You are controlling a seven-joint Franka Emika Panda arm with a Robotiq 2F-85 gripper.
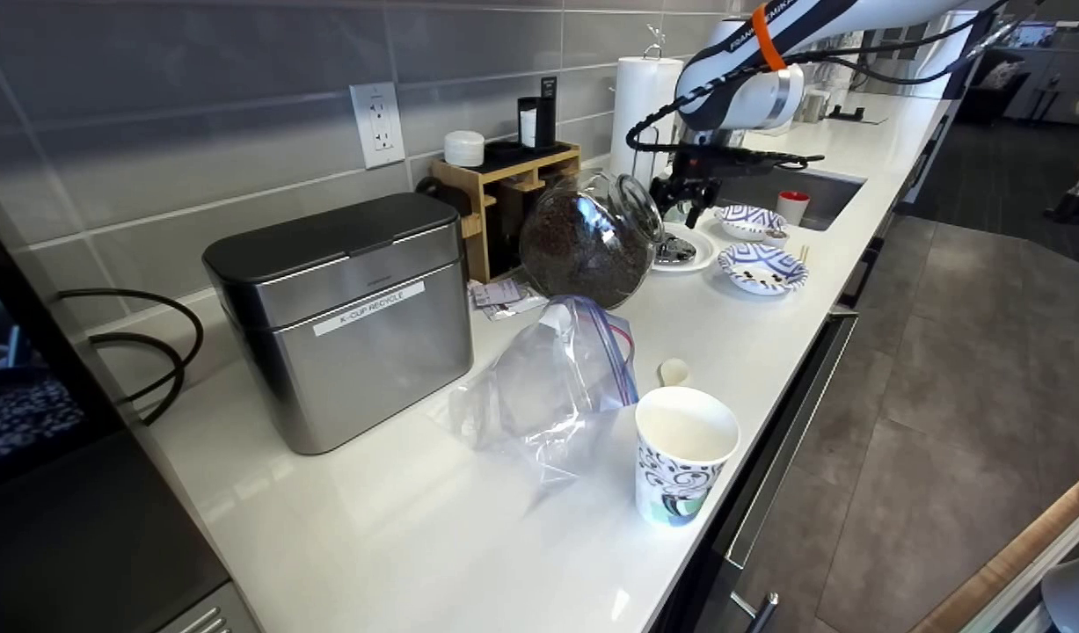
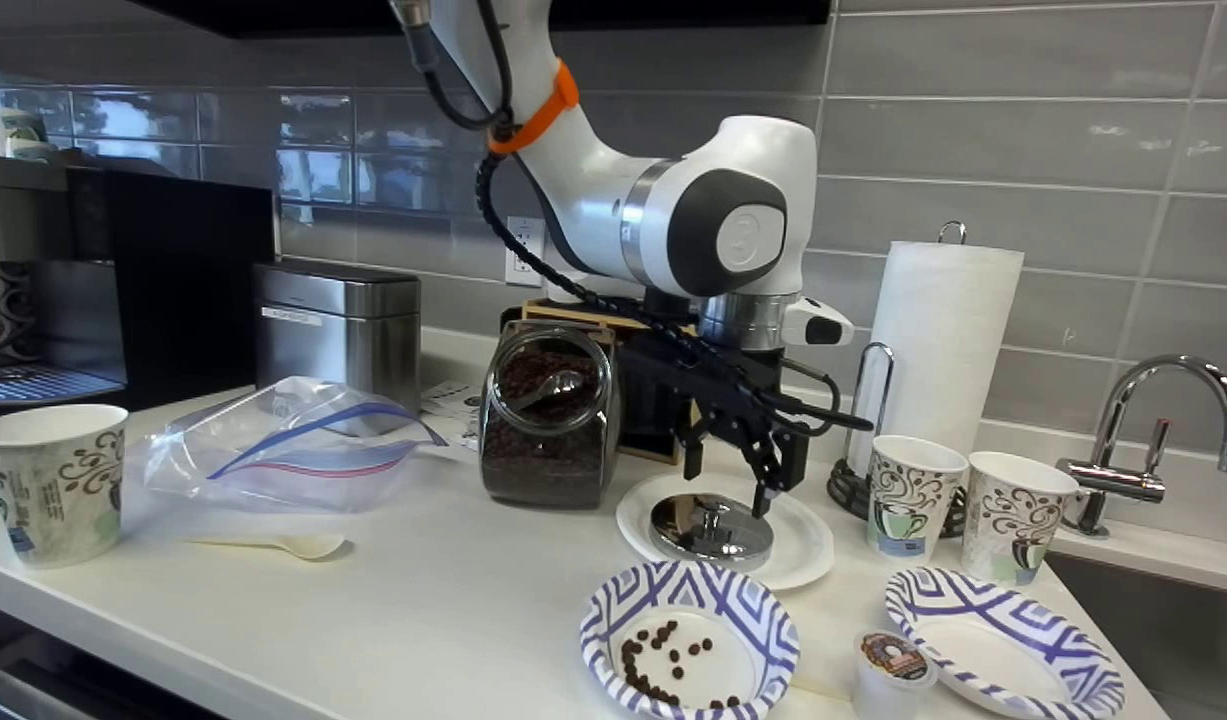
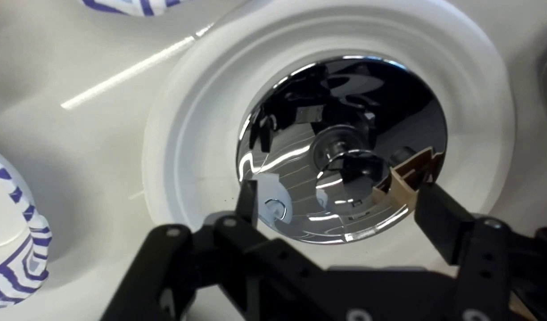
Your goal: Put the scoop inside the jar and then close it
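The glass jar (image 2: 548,460) of dark coffee beans stands on the counter with its tilted round mouth uncovered; it also shows in an exterior view (image 1: 583,251). A shiny metal scoop (image 2: 556,385) shows at the jar's mouth, against the beans. The chrome lid (image 2: 711,530) with a round knob lies knob-up on a white plate (image 2: 808,545). In the wrist view the lid (image 3: 291,178) fills the middle. My gripper (image 2: 728,482) is open and empty above the plate, over the lid's near-wall side. Its fingers (image 3: 338,196) are spread wide, with the knob between and ahead of them.
A patterned bowl with beans (image 2: 689,640), another bowl (image 2: 1003,645), and a coffee pod (image 2: 891,670) stand in front. Paper cups (image 2: 913,495) and a paper towel roll (image 2: 943,350) stand beside the plate. A wooden organizer (image 1: 477,189) is behind the jar; a plastic bag (image 2: 293,450) lies further along.
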